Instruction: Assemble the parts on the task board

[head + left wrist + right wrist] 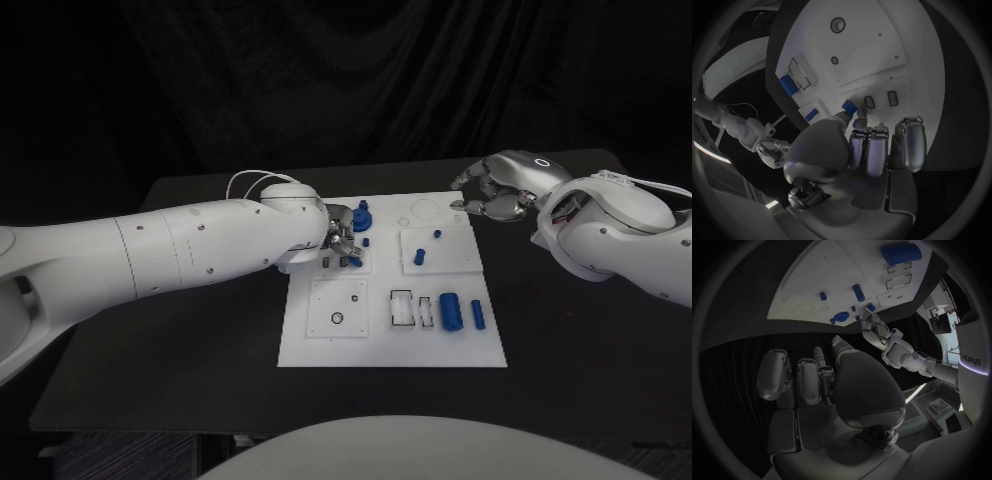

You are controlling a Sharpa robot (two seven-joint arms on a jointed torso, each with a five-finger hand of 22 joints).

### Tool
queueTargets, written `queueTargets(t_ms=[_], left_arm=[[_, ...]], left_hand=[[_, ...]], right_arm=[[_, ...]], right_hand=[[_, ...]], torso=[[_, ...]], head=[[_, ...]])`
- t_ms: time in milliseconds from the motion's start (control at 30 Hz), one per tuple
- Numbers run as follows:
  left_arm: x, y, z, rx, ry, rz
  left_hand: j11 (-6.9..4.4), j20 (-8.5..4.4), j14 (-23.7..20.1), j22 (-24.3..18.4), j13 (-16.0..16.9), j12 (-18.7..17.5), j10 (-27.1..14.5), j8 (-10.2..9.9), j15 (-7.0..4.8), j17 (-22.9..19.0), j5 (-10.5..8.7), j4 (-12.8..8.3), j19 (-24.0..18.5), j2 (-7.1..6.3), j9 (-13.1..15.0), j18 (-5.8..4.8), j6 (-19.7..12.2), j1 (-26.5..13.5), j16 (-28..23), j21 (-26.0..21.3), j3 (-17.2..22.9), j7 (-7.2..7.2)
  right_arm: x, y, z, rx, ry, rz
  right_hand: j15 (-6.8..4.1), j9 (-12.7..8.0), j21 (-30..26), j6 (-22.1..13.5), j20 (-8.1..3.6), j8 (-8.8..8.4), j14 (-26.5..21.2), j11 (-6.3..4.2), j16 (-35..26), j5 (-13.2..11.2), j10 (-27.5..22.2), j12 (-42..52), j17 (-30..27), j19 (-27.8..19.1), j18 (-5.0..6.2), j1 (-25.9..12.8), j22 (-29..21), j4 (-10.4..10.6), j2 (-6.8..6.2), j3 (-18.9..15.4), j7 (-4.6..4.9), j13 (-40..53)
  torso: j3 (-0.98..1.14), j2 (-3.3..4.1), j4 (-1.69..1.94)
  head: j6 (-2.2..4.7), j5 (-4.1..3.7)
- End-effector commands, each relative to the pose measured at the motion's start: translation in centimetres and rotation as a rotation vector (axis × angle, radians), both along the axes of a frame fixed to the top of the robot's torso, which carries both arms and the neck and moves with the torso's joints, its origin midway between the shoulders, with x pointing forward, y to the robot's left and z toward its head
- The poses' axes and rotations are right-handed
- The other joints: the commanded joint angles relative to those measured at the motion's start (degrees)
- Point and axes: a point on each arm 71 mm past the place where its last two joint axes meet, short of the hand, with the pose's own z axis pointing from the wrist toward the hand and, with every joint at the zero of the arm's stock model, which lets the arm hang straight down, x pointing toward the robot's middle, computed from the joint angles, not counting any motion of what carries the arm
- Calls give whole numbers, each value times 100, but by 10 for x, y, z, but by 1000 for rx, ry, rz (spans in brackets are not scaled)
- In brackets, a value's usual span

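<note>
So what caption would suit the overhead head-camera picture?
Robot's left silver hand reaches among small blue parts on the white task board; right silver hand hovers, fingers curled, at its far corner.

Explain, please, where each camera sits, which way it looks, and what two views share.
Head view: on the robot's head, looking down at the task board; both arms show.
Left wrist view: behind the left robot hand, facing the board.
Right wrist view: behind the right robot hand, above the table beside the board.
Shared: all show the big blue cylinder.
</note>
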Motion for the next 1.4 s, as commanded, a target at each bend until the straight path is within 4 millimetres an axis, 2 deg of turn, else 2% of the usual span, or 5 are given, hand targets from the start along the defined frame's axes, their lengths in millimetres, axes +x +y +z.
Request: queueTargets(t_ms=[33,467,967,1400], left_arm=[[0,0,0,-18,-7,-4],[3,7,1,-31,-25,19],[4,19,0,-31,-14,16],[0,26,-2,-6,24,-1]], left_hand=[[-38,-45,616,130,1497,-3,607,-40,-40,1508,10,-2,-13,-36,1,-60,47,2,15,-20,21,-7],[-38,-46,616,129,1497,-3,607,-65,-40,1508,-7,-16,-15,-91,41,-58,59,-52,15,-31,140,-7],[-27,-42,616,83,1497,-3,607,-118,-32,1508,-113,-17,-65,-156,95,-44,45,-130,15,-81,294,5],[-19,-35,616,66,1497,-3,607,-145,-23,1508,-158,-25,-90,-172,122,-39,32,-146,15,-103,370,12]], right_arm=[[0,-2,-1,-7,7,-13],[0,-4,-2,-11,11,-17],[0,-5,-3,-19,22,-19],[0,-6,-3,-26,34,-20]], right_hand=[[25,-4,-39,29,8,-20,245,57,-35,34,35,-12,107,-20,57,10,731,-27,42,-3,2,799],[26,-3,-42,34,8,-18,243,57,-40,34,32,-16,102,-20,58,11,730,-29,40,-4,2,794],[28,-3,-55,49,9,-15,241,60,-52,28,25,-22,90,-24,60,11,726,-34,29,-10,3,784],[29,-7,-70,57,12,-19,238,59,-62,-9,20,-27,80,-26,62,8,723,-40,9,-23,3,778]], torso=[[1,3,-2],[1,5,-10],[-4,8,-3],[-8,8,6]], head=[[-1,-5],[-1,-7],[-1,24],[-1,17]])
